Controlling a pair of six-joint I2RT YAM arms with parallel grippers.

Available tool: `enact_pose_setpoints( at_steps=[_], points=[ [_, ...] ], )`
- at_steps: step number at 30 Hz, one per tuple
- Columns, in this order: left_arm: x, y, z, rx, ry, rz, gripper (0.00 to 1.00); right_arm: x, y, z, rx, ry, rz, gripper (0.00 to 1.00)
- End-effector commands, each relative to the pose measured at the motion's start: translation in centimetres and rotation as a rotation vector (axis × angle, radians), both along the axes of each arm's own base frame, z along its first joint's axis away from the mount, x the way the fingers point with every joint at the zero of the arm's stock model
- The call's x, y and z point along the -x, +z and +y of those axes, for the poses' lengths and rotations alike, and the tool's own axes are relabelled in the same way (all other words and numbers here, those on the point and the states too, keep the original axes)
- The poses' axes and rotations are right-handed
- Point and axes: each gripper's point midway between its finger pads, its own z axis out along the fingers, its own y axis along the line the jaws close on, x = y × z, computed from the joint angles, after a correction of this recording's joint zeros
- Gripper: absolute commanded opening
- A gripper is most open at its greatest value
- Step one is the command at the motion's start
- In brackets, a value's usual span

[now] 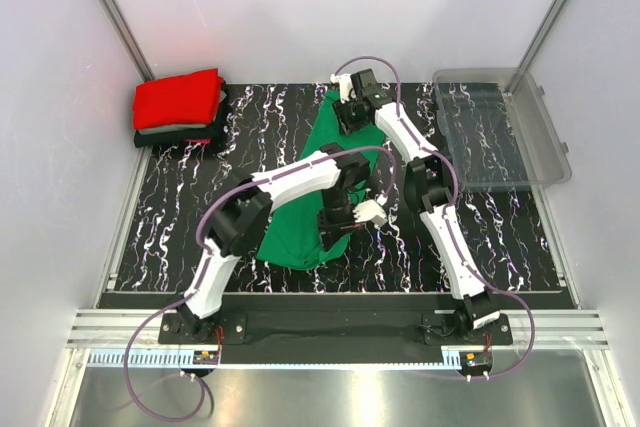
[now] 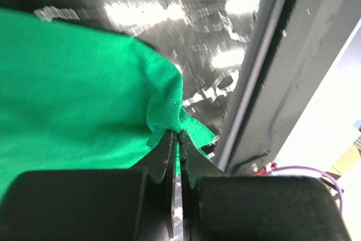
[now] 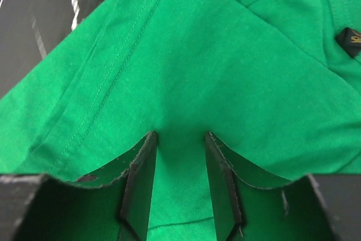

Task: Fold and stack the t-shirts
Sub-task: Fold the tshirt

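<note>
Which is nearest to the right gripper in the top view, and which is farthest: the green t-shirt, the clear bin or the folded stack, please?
1. The green t-shirt, directly under the right gripper, mid-table.
2. The clear bin, back right.
3. The folded stack, back left.

Spread t-shirt (image 1: 290, 237): was solid bright green, stitching same green. Neck label (image 3: 351, 40): black, gold lettering. Stack's top shirt (image 1: 178, 99): solid red; shirts beneath (image 1: 175, 134): grey, black. Table (image 1: 170, 217): black, white marble veining. Bin (image 1: 545, 162): clear. Arm links (image 1: 290, 175): white, black joints. Cables (image 1: 370, 59): purple.
</note>
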Motion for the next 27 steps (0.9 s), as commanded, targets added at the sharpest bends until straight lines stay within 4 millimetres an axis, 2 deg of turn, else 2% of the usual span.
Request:
enact_pose_setpoints(
  at_steps=[1, 3, 4, 5, 8, 9, 11, 12, 13, 14, 15, 16, 17, 18, 19, 20, 21, 22, 23, 24, 25, 26, 27],
  points=[
    [2.2, 1.8, -0.3, -0.058, 0.001, 0.116, 0.06, -2.3, -0.4, -0.1, 0.045, 0.011, -0.095, 0.47],
    [2.5, 1.9, -1.4, -0.039, -0.003, 0.132, 0.11, -3.8, 0.0, -0.2, 0.048, 0.01, -0.161, 0.48],
    [2.3, 1.9, -2.2, -0.023, -0.002, 0.131, 0.16, -4.4, 0.5, -0.1, 0.042, 0.0, -0.189, 0.48],
    [2.6, 2.5, -3.1, 0.014, 0.007, 0.153, 0.28, -4.9, 0.9, -0.1, 0.033, -0.011, -0.208, 0.47],
    [2.1, 5.3, -5.3, 0.107, 0.02, 0.127, 0.41, -5.9, 3.2, -0.1, 0.003, -0.029, -0.26, 0.48],
    [1.7, 6.6, -5.4, 0.133, 0.027, 0.078, 0.47, -6.1, 4.8, -0.2, -0.004, -0.031, -0.284, 0.49],
    [-0.3, 8.2, -5.1, 0.164, 0.036, -0.029, 0.52, -5.9, 5.9, -0.5, -0.007, -0.035, -0.287, 0.5],
    [-1.0, 9.7, -4.8, 0.195, 0.054, -0.072, 0.55, -5.9, 8.0, -0.7, -0.021, -0.039, -0.311, 0.51],
    [-2.0, 10.2, -4.4, 0.21, 0.069, -0.112, 0.55, -5.6, 7.7, -1.1, -0.024, -0.04, -0.29, 0.51],
    [-3.1, 10.3, -3.5, 0.207, 0.099, -0.132, 0.56, -5.4, 9.7, -1.2, -0.042, -0.051, -0.304, 0.52],
    [-3.6, 10.4, -2.8, 0.2, 0.111, -0.153, 0.56, -4.9, 9.4, -1.3, -0.041, -0.053, -0.281, 0.52],
    [-4.1, 8.9, -1.4, 0.148, 0.125, -0.151, 0.56, -4.7, 10.6, -1.8, -0.051, -0.064, -0.283, 0.52],
    [-4.2, 8.0, -0.7, 0.123, 0.123, -0.142, 0.54, -4.4, 10.9, -2.1, -0.052, -0.069, -0.273, 0.53],
    [-4.2, 6.9, -0.2, 0.096, 0.122, -0.13, 0.53, -3.5, 9.5, -2.2, -0.043, -0.066, -0.229, 0.53],
    [-4.0, 5.0, 0.6, 0.065, 0.123, -0.116, 0.52, -3.0, 9.3, -2.5, -0.044, -0.063, -0.208, 0.53],
    [-4.0, 4.2, 0.8, 0.062, 0.125, -0.107, 0.52, -2.5, 10.4, -2.7, -0.045, -0.061, -0.215, 0.53],
    [-3.8, 3.4, 0.9, 0.06, 0.121, -0.098, 0.52, -1.5, 8.6, -3.0, -0.023, -0.056, -0.164, 0.53],
    [-3.5, 2.4, 1.0, 0.058, 0.124, -0.084, 0.51, -1.0, 8.2, -3.5, -0.013, -0.058, -0.148, 0.53],
    [-3.4, 1.9, 1.0, 0.058, 0.124, -0.075, 0.51, -0.5, 9.0, -3.9, -0.016, -0.06, -0.145, 0.53],
    [-3.0, 1.3, 1.2, 0.048, 0.128, -0.06, 0.5, 0.5, 7.8, -4.3, -0.006, -0.061, -0.106, 0.53],
    [-3.0, 1.0, 0.9, 0.061, 0.129, -0.054, 0.5, 0.9, 7.7, -4.4, -0.007, -0.059, -0.094, 0.53],
    [-2.9, 0.8, 0.8, 0.062, 0.134, -0.049, 0.5, 1.3, 8.6, -4.8, -0.012, -0.065, -0.098, 0.53],
    [-2.8, 0.5, 0.9, 0.061, 0.134, -0.044, 0.5, 1.9, 7.8, -5.3, -0.004, -0.072, -0.071, 0.53]
  ],
)
